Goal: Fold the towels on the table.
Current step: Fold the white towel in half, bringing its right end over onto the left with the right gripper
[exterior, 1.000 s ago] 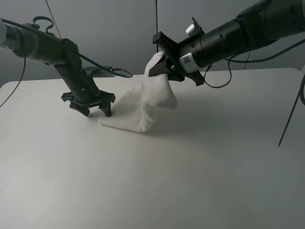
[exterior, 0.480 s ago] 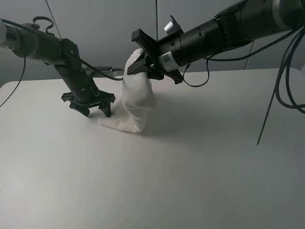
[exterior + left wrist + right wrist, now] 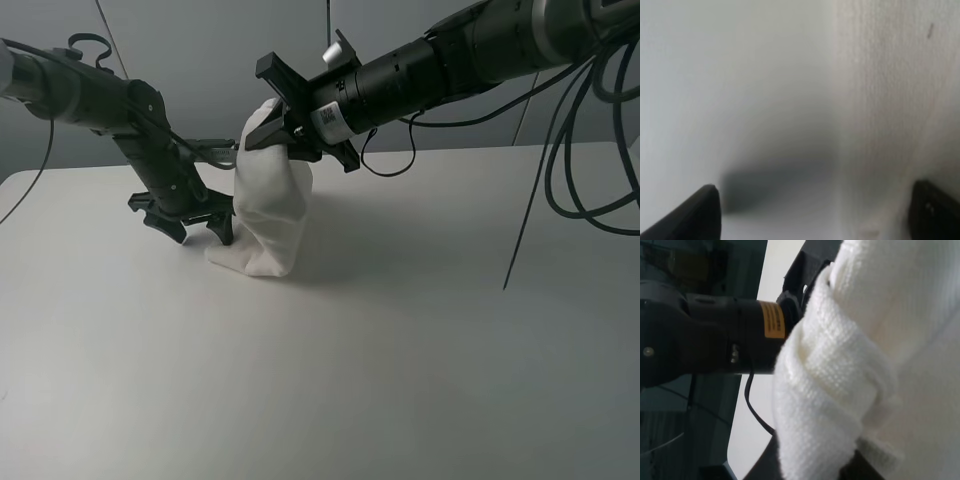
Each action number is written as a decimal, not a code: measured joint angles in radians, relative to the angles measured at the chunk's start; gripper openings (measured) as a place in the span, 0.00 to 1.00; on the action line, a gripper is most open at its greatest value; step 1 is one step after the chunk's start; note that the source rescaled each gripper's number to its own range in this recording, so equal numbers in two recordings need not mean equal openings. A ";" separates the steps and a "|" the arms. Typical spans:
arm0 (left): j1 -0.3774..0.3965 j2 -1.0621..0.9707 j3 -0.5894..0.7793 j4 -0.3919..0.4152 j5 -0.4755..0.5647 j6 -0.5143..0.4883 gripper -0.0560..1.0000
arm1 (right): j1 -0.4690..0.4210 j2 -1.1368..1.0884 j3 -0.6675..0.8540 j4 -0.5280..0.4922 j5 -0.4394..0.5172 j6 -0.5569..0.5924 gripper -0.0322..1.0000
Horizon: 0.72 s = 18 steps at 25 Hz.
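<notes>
The white terry towel (image 3: 268, 205) hangs in a tall fold from my right gripper (image 3: 268, 128), which is shut on its top edge well above the table (image 3: 400, 330). The towel's lower end rests on the table. In the right wrist view the towel (image 3: 875, 355) fills the middle and right, bunched at the jaws. My left gripper (image 3: 195, 228) is open, fingers down on the table just left of the towel's lower edge. The left wrist view shows the towel (image 3: 885, 100) close by and both dark fingertips (image 3: 695, 215) spread apart. The label and woven band are hidden.
A grey panelled wall (image 3: 220, 50) stands behind the table. Black cables (image 3: 570, 170) hang from the right arm down toward the table's back right. A cable loop (image 3: 215, 150) trails behind the left arm.
My right gripper has carried the towel's top edge leftward and slightly up, toward the left arm. The towel now stands narrower and taller. The left gripper has not moved.
</notes>
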<state>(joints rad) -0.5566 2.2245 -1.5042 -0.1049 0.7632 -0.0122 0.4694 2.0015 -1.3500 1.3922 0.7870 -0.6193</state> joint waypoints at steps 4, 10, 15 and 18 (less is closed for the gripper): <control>0.000 0.000 -0.054 0.040 0.048 0.025 0.99 | 0.000 0.000 0.000 0.000 0.000 0.000 0.11; 0.010 0.000 -0.084 0.221 0.135 0.012 0.99 | 0.000 0.000 0.000 0.000 0.001 0.000 0.11; 0.079 -0.011 -0.084 0.224 0.164 0.012 0.99 | 0.000 0.000 0.000 0.000 -0.011 0.000 0.11; 0.139 -0.039 -0.085 0.184 0.168 0.043 0.99 | 0.000 0.000 0.000 0.000 -0.031 0.000 0.11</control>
<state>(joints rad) -0.4175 2.1858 -1.5888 0.0789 0.9315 0.0311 0.4694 2.0015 -1.3500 1.3922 0.7557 -0.6193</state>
